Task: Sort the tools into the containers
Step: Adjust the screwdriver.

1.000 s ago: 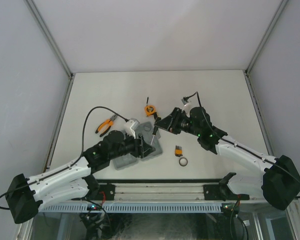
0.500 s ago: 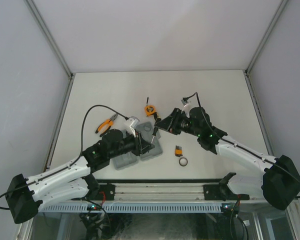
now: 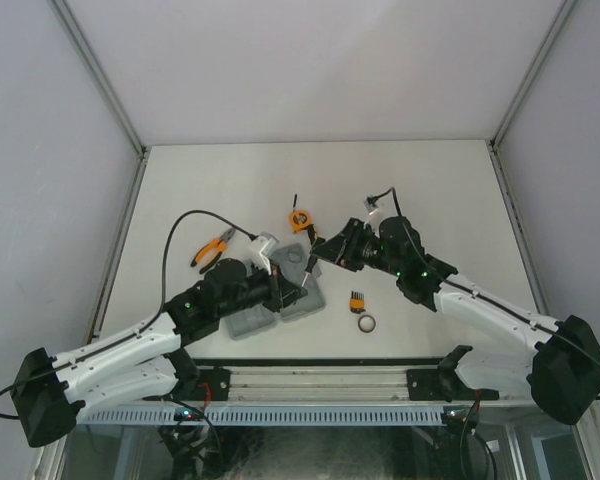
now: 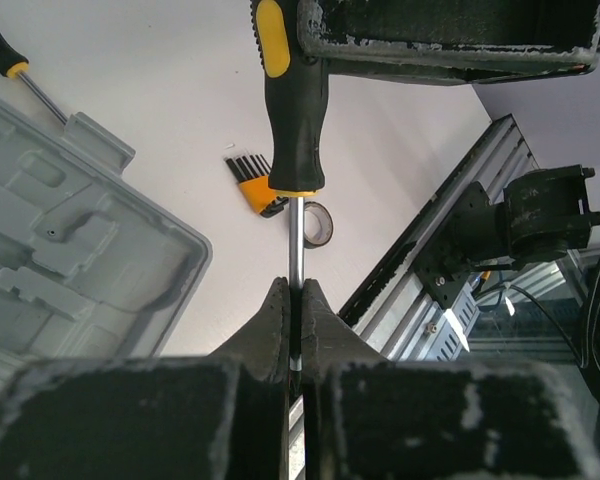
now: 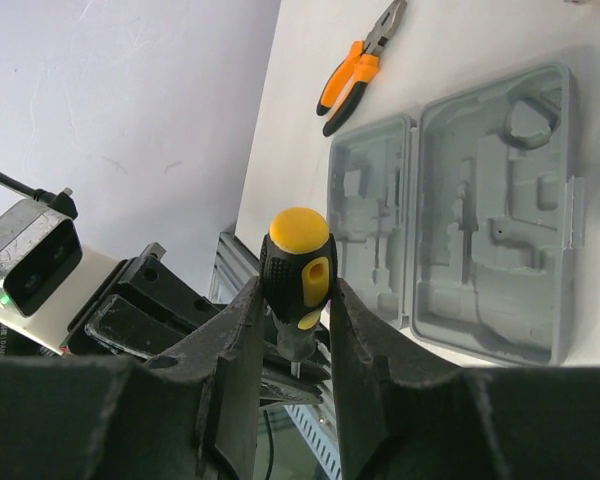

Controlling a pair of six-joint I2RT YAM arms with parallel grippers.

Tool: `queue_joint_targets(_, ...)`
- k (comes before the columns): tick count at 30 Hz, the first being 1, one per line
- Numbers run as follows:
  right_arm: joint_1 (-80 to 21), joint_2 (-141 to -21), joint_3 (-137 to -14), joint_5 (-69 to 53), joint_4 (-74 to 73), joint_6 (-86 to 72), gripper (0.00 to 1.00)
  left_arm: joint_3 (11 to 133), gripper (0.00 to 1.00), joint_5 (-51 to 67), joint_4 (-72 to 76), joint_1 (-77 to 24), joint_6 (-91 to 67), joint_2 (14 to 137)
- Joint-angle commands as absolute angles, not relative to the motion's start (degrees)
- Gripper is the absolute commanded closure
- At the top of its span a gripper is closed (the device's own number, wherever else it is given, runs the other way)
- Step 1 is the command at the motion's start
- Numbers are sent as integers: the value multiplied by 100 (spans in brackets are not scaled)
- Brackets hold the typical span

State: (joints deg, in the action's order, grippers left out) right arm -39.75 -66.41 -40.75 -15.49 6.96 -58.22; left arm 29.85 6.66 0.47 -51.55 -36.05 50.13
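Observation:
A black-and-yellow screwdriver hangs above the open grey case, held at both ends. My right gripper is shut on its handle. My left gripper is shut on the bare steel shaft near the tip. In the left wrist view the case lies at the left, showing its moulded recesses. On the table lie the orange-handled pliers, the orange tape measure, the bit set, the ring and a second screwdriver.
The aluminium rail runs along the near table edge, in front of the ring and bit set. Both arms meet over the case's right half. Grey walls close in the table on three sides.
My left gripper has shut on the screwdriver's shaft; a second ago its jaws stood apart. The right gripper has kept its hold on the handle and drifted slightly right.

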Motion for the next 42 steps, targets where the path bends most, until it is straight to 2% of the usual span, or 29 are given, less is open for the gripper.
queue_joint_targets(1,-3929,-6278,-4103,-1226,574,-5504,69,3340,100,617,82,-5186,-3613,4852)
queue_joint_targets(3,-3878,-6154,-4097,-1139,475,-5445,58,3348,100,589,-2,-5187,-3592,4822)
queue_joint_targets(5,-3816,-6026,-4099,-1063,357,-5345,51,3365,100,550,-97,-5186,-3558,4781)
queue_joint_targets(9,-3669,-5673,-4104,-800,65,-4954,44,3416,100,357,-395,-5186,-3512,4687)
queue_joint_targets(17,-3989,-4953,-4117,-38,119,-2575,41,3597,100,360,-838,-5186,-3273,4807)
queue_joint_targets(26,-4517,-4808,-4069,-496,618,-63,39,3884,100,160,-1562,-5186,-2970,4797)
queue_joint_targets(30,-4561,-4751,-4070,-771,610,87,43,3917,100,133,-1713,-5186,-2882,4754)
queue_joint_targets(40,-4716,-4849,-4158,-1879,156,266,44,3893,100,97,-1758,-5187,-2728,4650)
queue_joint_targets(42,-4774,-4868,-4157,-1677,122,368,44,3907,100,41,-1777,-5186,-2725,4637)
